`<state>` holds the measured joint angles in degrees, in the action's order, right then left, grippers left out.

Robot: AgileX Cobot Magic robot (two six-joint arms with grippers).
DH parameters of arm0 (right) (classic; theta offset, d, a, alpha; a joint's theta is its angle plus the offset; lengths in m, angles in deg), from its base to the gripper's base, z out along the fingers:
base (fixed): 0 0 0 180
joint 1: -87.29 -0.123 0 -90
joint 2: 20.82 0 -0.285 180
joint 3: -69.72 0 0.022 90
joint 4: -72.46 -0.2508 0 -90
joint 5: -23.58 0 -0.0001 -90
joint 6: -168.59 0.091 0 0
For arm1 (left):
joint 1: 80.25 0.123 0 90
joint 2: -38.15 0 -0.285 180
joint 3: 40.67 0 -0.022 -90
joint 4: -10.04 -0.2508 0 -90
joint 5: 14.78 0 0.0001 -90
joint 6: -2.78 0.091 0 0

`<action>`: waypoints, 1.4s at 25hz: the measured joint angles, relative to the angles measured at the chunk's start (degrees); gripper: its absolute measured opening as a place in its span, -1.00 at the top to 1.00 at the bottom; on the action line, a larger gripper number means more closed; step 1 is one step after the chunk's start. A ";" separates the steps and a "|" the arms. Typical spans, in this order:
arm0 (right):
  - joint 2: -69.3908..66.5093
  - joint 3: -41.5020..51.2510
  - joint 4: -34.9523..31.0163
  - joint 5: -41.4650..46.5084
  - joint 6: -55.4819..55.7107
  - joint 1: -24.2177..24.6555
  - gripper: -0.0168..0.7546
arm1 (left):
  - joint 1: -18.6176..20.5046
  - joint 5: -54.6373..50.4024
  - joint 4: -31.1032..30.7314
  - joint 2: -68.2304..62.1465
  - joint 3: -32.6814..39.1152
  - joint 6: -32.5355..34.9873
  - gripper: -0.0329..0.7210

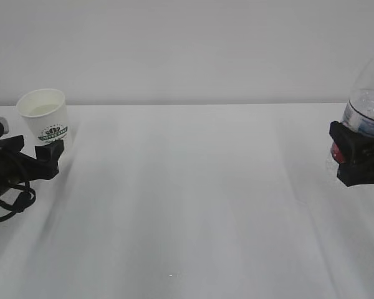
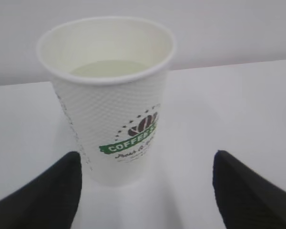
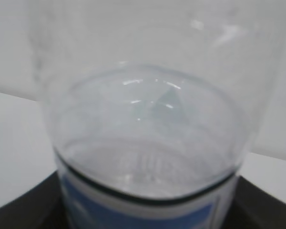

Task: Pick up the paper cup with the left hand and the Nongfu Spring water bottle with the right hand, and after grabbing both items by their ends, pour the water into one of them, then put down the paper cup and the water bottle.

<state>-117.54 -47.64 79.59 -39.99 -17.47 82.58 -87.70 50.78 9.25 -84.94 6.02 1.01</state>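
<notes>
Standing upright on the white table [image 1: 193, 205] at far left, the paper cup [image 1: 46, 119] has liquid inside, the water [image 2: 109, 69] filling it to about a third below the rim in the left wrist view. Green logo faces the camera side. The left hand [image 1: 48, 159] sits low just in front of the cup, loose black cables trailing to the left edge. In the left wrist view both black fingers [image 2: 43, 195] are spread wide, one either side of the cup base, with clear table showing between each finger and the cup wall: wide open, not touching, nothing held.

Far right edge: the Nongfu Spring water bottle [image 1: 368, 109] is upright or nearly so, partly cut off by the frame, top very blurred. The right hand [image 1: 355, 156] is clamped around its lower body at the label band; red of the label shows beside the black finger in the exterior view. Right wrist view shows the clear bottle filling the frame, blue-and-white label band at the bottom, black fingers [image 3: 264, 205] pressed against both sides. Jaws partly closed, gripping the bottle. Water level inside hard to read; some liquid film visible above the label. Cannot tell whether the bottle base rests on the table or is lifted. Cup and bottle are well apart, opposite ends of the table.
</notes>
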 joint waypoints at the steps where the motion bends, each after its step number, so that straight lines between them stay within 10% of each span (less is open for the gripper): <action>1: 0.00 0.00 0.00 0.00 -0.10 0.00 -0.28 | 0.00 0.00 -1.01 1.07 1.10 0.00 -0.74; 35: -10.65 -14.55 -5.13 -0.12 -1.22 0.00 -0.28 | 0.00 0.12 -4.09 14.57 9.41 -0.12 -0.65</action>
<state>-128.20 -62.19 74.46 -40.11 -18.69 82.58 -87.70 50.90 5.16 -70.37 15.43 0.89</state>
